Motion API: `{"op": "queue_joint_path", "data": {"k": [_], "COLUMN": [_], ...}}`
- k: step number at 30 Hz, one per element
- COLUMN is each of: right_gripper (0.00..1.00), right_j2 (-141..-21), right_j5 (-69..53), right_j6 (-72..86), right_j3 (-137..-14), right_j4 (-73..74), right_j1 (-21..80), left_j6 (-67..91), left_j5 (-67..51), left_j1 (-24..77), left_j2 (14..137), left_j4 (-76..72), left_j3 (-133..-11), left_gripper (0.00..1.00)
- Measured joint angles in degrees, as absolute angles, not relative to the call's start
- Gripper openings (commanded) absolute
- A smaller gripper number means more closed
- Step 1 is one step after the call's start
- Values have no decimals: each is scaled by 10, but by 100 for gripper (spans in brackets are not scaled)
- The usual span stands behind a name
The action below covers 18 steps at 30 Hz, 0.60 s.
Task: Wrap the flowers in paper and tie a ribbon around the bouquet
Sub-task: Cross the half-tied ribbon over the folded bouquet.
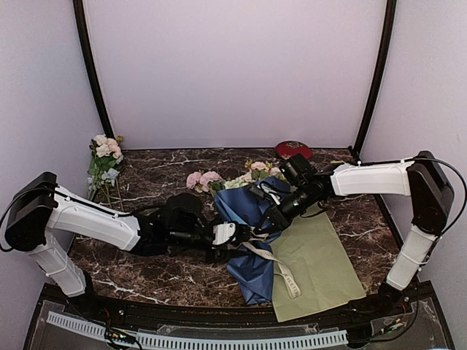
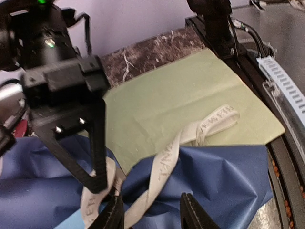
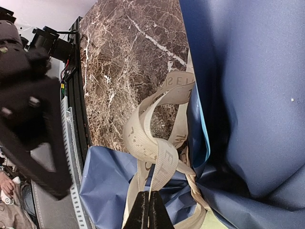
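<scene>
With the right end effector (image 3: 148, 212) clamped on the ribbon (image 3: 153, 143), the left end effector (image 2: 151, 212), jaws apart, should take the free strand and cinch the bouquet (image 1: 252, 277) evenly.

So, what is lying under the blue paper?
The blue paper overlaps the edge of a yellow-green sheet, which lies on the marble table. The flowers show at its far end; whatever the wrap holds lower down is covered.
</scene>
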State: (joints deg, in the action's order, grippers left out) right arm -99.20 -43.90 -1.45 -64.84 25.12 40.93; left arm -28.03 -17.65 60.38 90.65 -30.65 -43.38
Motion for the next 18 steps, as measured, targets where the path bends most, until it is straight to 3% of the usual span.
{"op": "queue_joint_path", "data": {"k": [4, 13, 18], "right_gripper": [0, 0, 0], "right_j2": [-991, -989, -984], "right_j5": [-439, -439, -439], "right_j6": [-13, -11, -9], "right_j3": [-648, -646, -643], "right_j4": [247, 243, 243], "right_j1": [409, 409, 409], "left_j6": [-344, -389, -381], "left_j5": [-179, -94, -50], "left_j1": [606, 613, 620], "left_j2": [959, 1025, 1032], "left_j4": [-223, -181, -192], "left_j3": [-474, -533, -533], "left_gripper": [39, 1, 0]}}
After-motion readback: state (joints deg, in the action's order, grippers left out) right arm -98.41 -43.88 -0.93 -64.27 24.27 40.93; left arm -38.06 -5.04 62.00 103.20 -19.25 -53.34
